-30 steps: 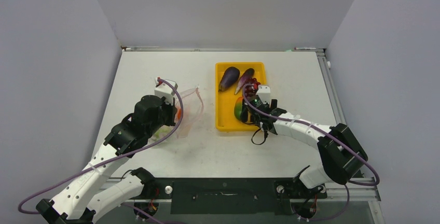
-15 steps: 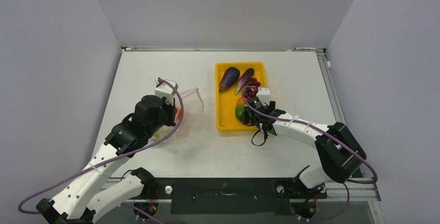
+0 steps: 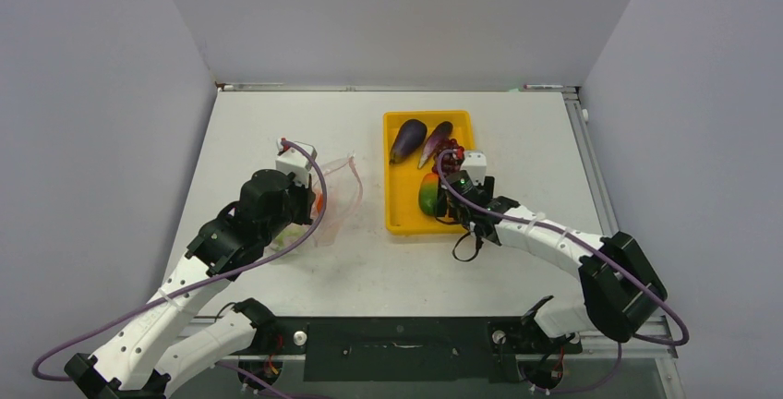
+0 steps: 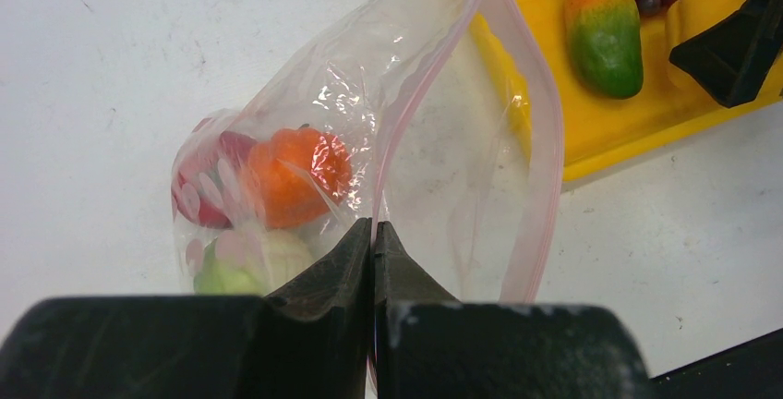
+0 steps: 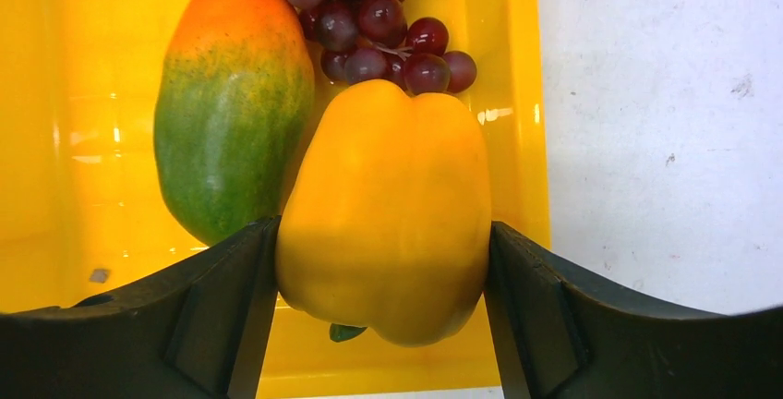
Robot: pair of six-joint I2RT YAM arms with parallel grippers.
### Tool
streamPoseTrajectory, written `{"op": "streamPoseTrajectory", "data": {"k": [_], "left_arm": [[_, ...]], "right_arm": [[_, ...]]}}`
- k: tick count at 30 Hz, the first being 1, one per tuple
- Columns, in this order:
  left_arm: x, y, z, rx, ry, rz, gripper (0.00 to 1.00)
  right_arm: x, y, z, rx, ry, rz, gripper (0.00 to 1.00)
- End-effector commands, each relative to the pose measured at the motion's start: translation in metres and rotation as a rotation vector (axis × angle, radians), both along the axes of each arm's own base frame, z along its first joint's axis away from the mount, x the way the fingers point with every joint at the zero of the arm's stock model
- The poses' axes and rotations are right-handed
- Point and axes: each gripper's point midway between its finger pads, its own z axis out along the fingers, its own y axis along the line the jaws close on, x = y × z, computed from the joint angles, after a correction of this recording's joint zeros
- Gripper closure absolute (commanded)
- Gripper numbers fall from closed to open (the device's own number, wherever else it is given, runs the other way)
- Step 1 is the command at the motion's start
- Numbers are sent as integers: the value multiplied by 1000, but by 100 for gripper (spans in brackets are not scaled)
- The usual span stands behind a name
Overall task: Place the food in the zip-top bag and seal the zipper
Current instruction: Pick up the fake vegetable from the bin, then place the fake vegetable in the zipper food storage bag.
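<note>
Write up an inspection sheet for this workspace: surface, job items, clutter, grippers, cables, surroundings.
Surface: white table, faint scuffs.
Job's things: zip-top bag hangs with its mouth open and holds an orange piece, a red piece and a green piece. The yellow tray holds two eggplants, grapes, a mango and a yellow pepper.
Clutter: nothing seen.
Grippers: left gripper shut on the bag at its pink zipper; right gripper clamped on the yellow pepper, over the tray.
Cables: purple cable along each arm; black loop hanging below the right wrist.
Surroundings: plain grey walls on three sides.
</note>
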Motion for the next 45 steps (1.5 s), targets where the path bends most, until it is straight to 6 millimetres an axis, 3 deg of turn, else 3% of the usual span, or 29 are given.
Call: {"op": "streamPoseTrajectory", "data": {"k": [1, 16, 28, 37, 45], "left_arm": [[6, -4, 11, -31, -44, -6, 100], [6, -5, 11, -31, -43, -7, 100], [6, -4, 11, -33, -44, -7, 100], [6, -5, 11, -33, -41, -8, 100], [6, -5, 12, -34, -44, -8, 100]], "right_arm": [[9, 8, 36, 67, -90, 19, 61], [-9, 73, 125, 333, -231, 302, 64], [-52, 153, 191, 479, -331, 650, 64], [-70, 193, 223, 575, -379, 782, 64], [-76, 226, 231, 609, -376, 832, 64]]}}
